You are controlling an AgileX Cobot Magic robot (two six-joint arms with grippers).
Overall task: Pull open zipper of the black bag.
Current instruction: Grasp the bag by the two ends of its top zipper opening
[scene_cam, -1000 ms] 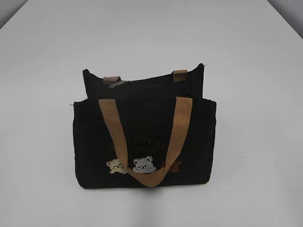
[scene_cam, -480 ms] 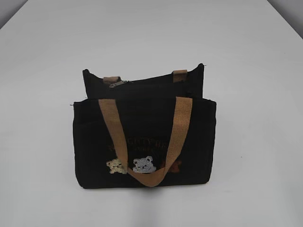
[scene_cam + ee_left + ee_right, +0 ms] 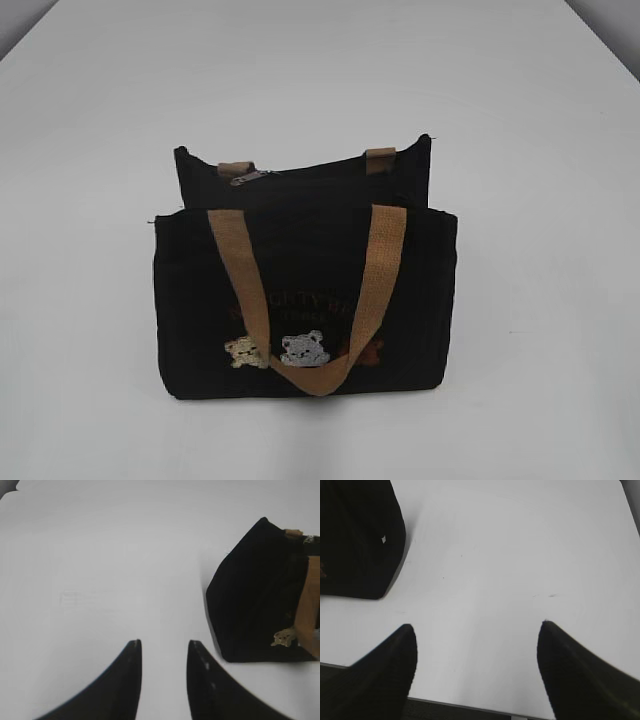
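Black bag [image 3: 305, 300] stands upright on the white desk [image 3: 520, 120], roughly mid-desk, bear patches facing the ext. cam. Tan handle [image 3: 310, 290] hangs down over bag's front, loop bottoming out just below the grey bear [image 3: 303, 348]; beige bear [image 3: 245, 351] to its left, brown one [image 3: 362, 350] to its right, partly behind the strap. Lettering above the bears too faint to read.

Zipper [image 3: 320, 168] runs along bag's top edge, back of the front panel; silver pull [image 3: 248, 177] sits near the top's left end, just beside a tan strap tab [image 3: 236, 167]. Second tab [image 3: 379, 158] near the top's right end. Zip looks closed, can't be sure at the far end.

My left jaws [image 3: 162, 652]: parted a little, nothing between them, over bare desk, bag off to their right, well apart. Bag's side and beige bear visible there.

My right jaws [image 3: 477, 635]: spread wide, empty, over bare desk near its front edge; bag's corner [image 3: 360, 535] up-left of them, not touching.
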